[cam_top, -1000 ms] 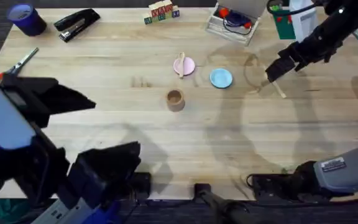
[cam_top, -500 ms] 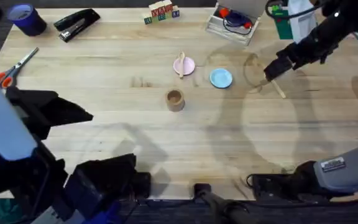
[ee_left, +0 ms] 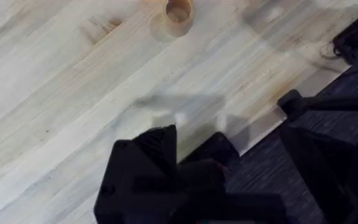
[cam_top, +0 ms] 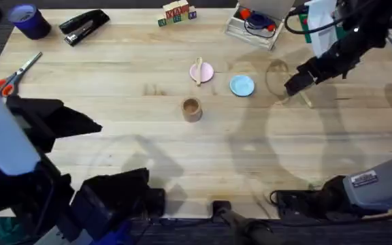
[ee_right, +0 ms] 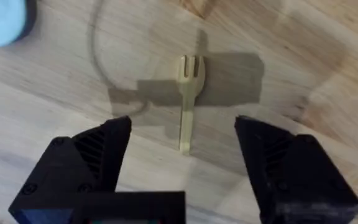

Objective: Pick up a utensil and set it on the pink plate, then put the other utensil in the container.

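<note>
Right end effector [ee_right: 182, 165] hovers spread above the fork [ee_right: 188, 99]; its thin handle lying flat could slip the pinch.

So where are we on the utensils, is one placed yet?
Done: the wooden spoon lies across the pink plate. In hand: the right tool hangs open above the wooden fork, which lies flat on the table, not yet gripped. Left: grasp the fork and put it in the brown cup, which looks empty. The left tool is open, off to the side.
</note>
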